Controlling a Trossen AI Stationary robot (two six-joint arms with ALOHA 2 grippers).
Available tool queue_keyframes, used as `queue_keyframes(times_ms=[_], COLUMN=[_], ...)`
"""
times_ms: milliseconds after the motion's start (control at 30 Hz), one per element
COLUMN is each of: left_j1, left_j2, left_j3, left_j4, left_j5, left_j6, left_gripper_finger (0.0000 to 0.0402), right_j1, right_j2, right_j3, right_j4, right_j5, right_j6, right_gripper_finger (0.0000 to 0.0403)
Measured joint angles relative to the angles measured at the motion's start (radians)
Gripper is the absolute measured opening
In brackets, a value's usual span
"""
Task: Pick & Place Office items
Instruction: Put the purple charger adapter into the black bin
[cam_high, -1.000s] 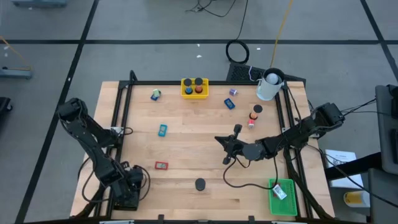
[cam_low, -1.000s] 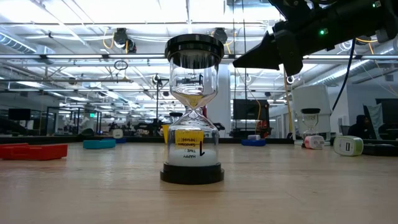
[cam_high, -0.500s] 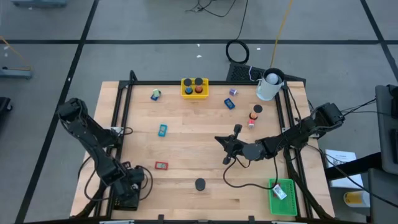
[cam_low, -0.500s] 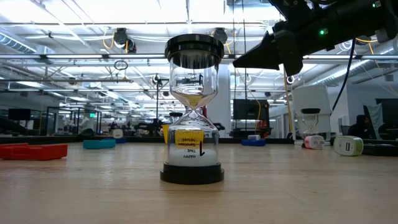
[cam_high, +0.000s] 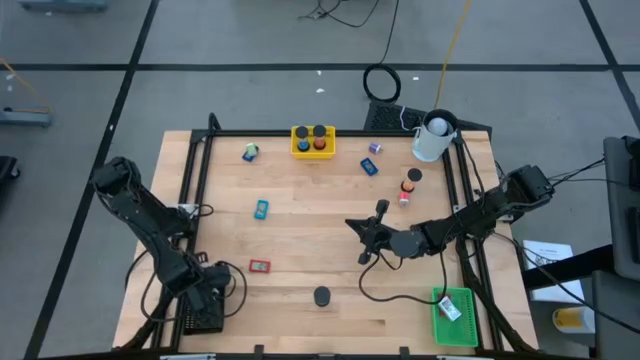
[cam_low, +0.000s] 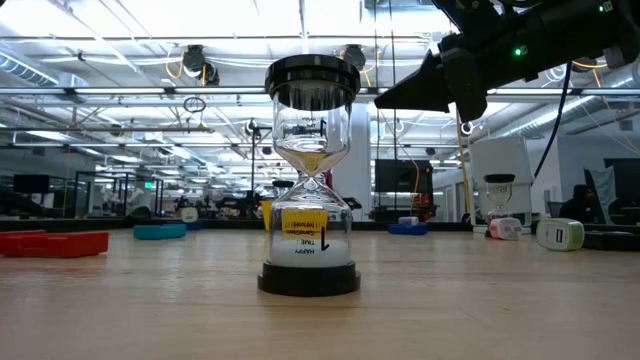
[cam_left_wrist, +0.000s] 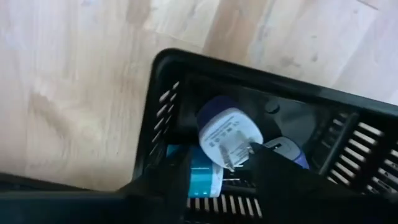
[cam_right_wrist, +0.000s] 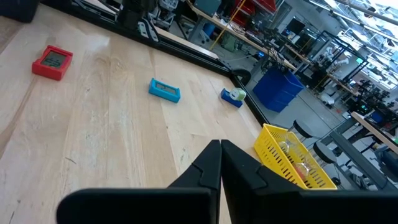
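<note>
Step in hand: left gripper (cam_left_wrist: 217, 177) hangs over the black mesh tray (cam_left_wrist: 163, 106) at seven o'clock on the surface, reaching for a white and purple plug-shaped item (cam_left_wrist: 227, 134) (whether its jaws are spread I cannot tell).
Right gripper (cam_high: 352, 224): mid-surface, jaws pressed together, empty.
Next: fetch the red flat block (cam_high: 260, 266) nearby.

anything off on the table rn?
Nothing spilled or damaged. Loose items lie scattered on the table; the hourglass stands upright. In the black tray, a white plug adapter lies prongs-up over other pieces.
</note>
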Motion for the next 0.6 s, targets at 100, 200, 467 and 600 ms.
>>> queue_keyframes(times_ms=[100,200,467,600], left_j1=[0.000,-0.001,-0.014,-0.017], left_j2=[0.000,0.000,0.001,0.001], left_j3=[0.000,0.006,0.106,0.144], left_j4=[0.015,0.024,0.001,0.000], left_j5=[0.000,0.000,-0.001,0.000], left_j6=[0.018,0.036,0.099,0.104], left_gripper_finger=[0.0126,0.0100,0.0048,0.0020], right_j1=[0.000,0.000,0.000,0.000], right_j2=[0.000,0.000,0.000,0.000], right_j3=[0.000,0.000,0.000,0.000], right_j4=[0.000,0.000,0.000,0.000], right_j5=[0.000,0.000,0.000,0.000], right_j6=[-0.001,-0.001,-0.002,-0.002], right_gripper_finger=[0.0001,0.0001,0.0001,0.0001])
